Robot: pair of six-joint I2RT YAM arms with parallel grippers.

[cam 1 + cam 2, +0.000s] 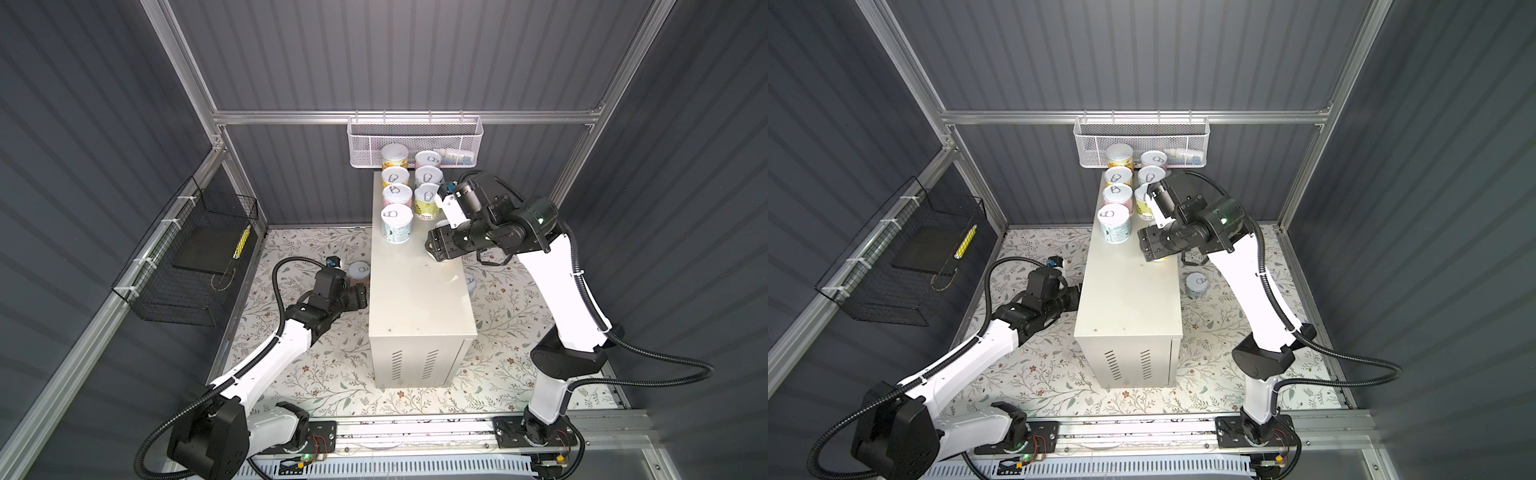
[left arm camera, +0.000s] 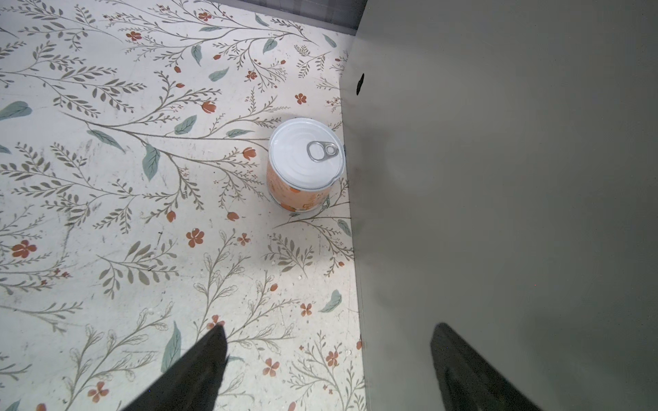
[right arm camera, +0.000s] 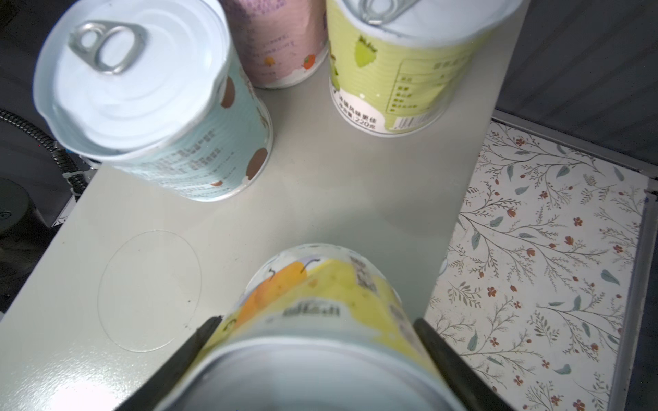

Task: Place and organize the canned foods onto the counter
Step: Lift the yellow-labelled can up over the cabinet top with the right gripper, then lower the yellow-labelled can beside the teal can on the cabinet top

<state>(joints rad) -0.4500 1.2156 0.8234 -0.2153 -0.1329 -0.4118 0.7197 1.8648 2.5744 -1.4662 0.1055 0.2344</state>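
Over the desk (image 1: 415,291) top, the yellow can (image 3: 320,284) hangs clenched in the right claw (image 3: 315,322).
Best to set it down upright, squarely beside the pale blue can (image 3: 153,106), before releasing. The left claw (image 2: 329,331), released and empty, faces the orange can (image 2: 306,163) on the floral mat (image 2: 106,213).
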